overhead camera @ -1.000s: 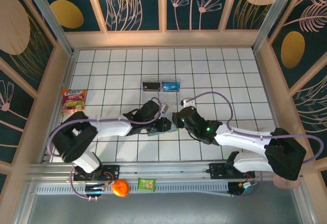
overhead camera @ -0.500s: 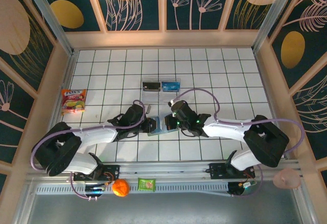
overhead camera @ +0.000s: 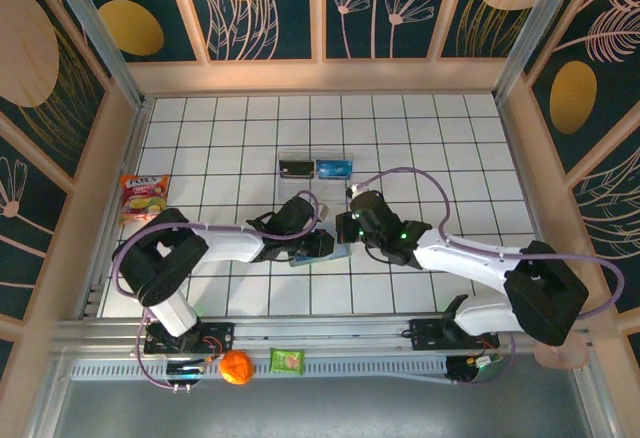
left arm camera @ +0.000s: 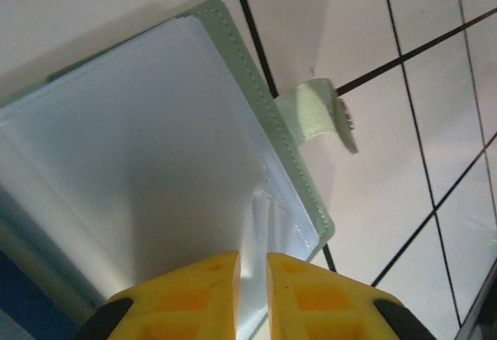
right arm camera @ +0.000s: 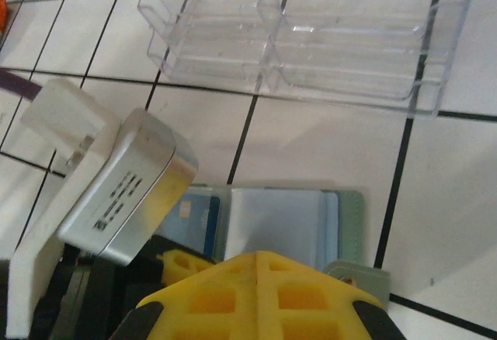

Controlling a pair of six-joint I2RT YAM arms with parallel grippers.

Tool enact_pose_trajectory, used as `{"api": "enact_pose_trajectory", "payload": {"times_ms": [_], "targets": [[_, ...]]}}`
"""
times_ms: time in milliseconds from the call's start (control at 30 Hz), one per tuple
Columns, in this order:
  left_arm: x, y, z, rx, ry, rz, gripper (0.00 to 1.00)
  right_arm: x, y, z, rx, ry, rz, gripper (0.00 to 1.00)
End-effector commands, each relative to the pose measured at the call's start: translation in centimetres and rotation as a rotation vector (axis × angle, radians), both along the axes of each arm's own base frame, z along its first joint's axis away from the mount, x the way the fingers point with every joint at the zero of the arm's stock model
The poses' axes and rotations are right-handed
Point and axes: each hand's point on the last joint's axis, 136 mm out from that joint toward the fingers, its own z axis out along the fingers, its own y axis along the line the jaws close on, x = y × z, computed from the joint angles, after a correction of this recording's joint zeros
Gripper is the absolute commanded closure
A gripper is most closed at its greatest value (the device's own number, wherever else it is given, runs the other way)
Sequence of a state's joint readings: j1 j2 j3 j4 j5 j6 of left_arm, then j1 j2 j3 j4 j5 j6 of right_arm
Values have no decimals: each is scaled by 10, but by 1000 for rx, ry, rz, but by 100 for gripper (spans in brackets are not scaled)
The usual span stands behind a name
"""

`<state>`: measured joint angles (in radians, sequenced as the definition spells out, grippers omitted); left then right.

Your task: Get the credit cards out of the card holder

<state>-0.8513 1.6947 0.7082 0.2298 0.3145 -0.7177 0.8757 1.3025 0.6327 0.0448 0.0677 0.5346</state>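
The card holder (overhead camera: pixel 333 254) lies open on the white tiles between my two grippers. Its inside is bluish-grey (left arm camera: pixel 140 146) with a grey-green stitched edge and a strap tab (left arm camera: pixel 318 111). My left gripper (left arm camera: pixel 252 278) is part open around a pocket leaf of the holder at its near edge. A blue credit card (right arm camera: pixel 190 220) sits in the holder's left pocket. My right gripper (right arm camera: pixel 260 256) hovers just above the holder (right arm camera: pixel 287 223), shut with nothing between its fingers. From above, the left gripper (overhead camera: pixel 322 245) and right gripper (overhead camera: pixel 345 230) almost touch.
A clear plastic tray (overhead camera: pixel 316 155) behind the holder holds a dark card (overhead camera: pixel 295 168) and a blue card (overhead camera: pixel 335 168); its rim (right arm camera: pixel 349 95) is close ahead of the right gripper. A snack bag (overhead camera: pixel 144 196) lies far left. An orange (overhead camera: pixel 236 367) and a green packet (overhead camera: pixel 287 360) rest on the front rail.
The right gripper's jaws have closed. Both arms swung left half a second ago and have come back right over the holder.
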Motion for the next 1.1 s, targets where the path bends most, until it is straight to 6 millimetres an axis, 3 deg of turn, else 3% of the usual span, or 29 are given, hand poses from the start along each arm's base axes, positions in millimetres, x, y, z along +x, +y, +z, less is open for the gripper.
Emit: {"api": "enact_pose_trajectory", "payload": {"times_ms": [0, 200, 400, 567, 633, 833, 1067], "targets": [[-1, 0, -3, 23, -9, -28, 82, -4, 3, -16, -2, 56, 17, 96], [0, 3, 1, 17, -26, -21, 78, -3, 9, -33, -6, 124, 33, 98], [9, 10, 31, -21, -116, 43, 72, 0, 9, -36, 8, 132, 21, 100], [13, 9, 42, -54, -141, 60, 74, -5, 13, -36, 25, 139, 54, 99], [16, 12, 43, -53, -156, 82, 74, -7, 14, -37, 21, 140, 63, 96], [25, 23, 33, -43, -139, 132, 78, -17, 16, -29, 75, 137, 82, 71], [31, 32, 30, -35, -142, 164, 78, -39, 17, -32, 102, 159, 139, 67]]}}
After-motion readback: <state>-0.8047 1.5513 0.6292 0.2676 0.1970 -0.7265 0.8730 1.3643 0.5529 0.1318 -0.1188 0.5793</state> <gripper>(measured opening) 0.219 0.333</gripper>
